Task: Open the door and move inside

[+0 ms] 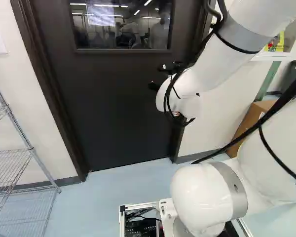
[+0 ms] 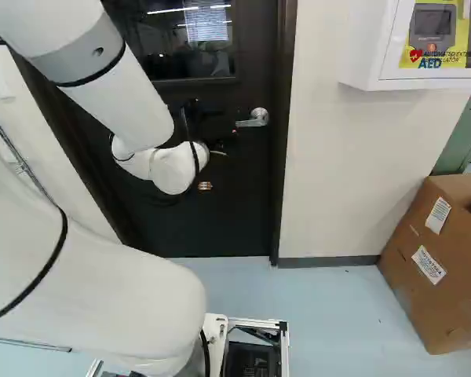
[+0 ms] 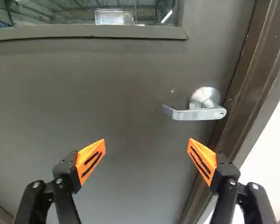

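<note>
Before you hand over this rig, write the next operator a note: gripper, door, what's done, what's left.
Gripper: open, fingers wide apart, holding nothing.
Door: shut in its frame, straight ahead of the base.
Lever handle: level, untouched, ahead of the gripper and off toward the finger on the frame side.
Done: arm raised in front of the door, handle in the wrist view.
Left: line up with the lever, work it, open the door, drive through.
</note>
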